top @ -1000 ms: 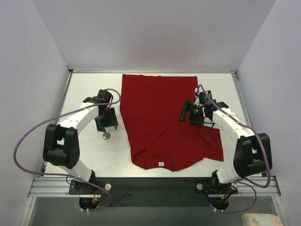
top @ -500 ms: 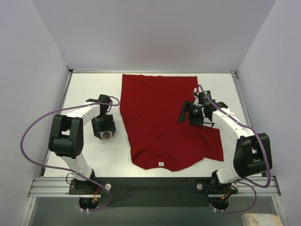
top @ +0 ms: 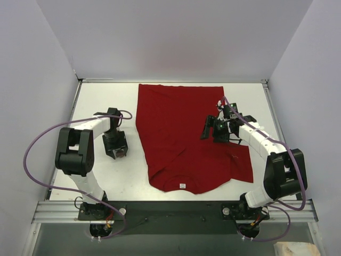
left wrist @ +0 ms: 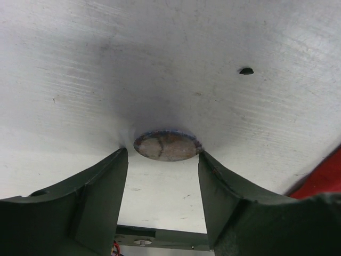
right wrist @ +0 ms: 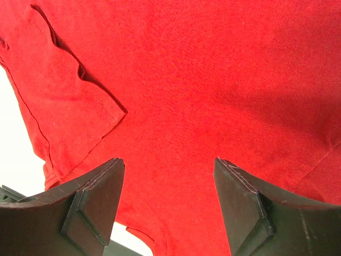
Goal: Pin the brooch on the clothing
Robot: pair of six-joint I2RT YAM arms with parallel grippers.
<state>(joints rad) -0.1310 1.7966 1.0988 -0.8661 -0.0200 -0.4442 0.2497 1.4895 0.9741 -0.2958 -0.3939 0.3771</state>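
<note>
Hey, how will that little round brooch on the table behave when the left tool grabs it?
The brooch looks like a small, flat disc, so it is probably light and stiff. Lying low on the smooth table, it may skid or slip out rather than lift cleanly in the left tool.

I have the left arm (top: 88, 126) doubled back near the left edge of the table (top: 90, 101), left gripper (left wrist: 162, 160) pointing straight down, jaws apart. The right arm (top: 258, 138) stretches inward from the right edge, right gripper (right wrist: 169, 165) tilted down, jaws equally wide.
</note>
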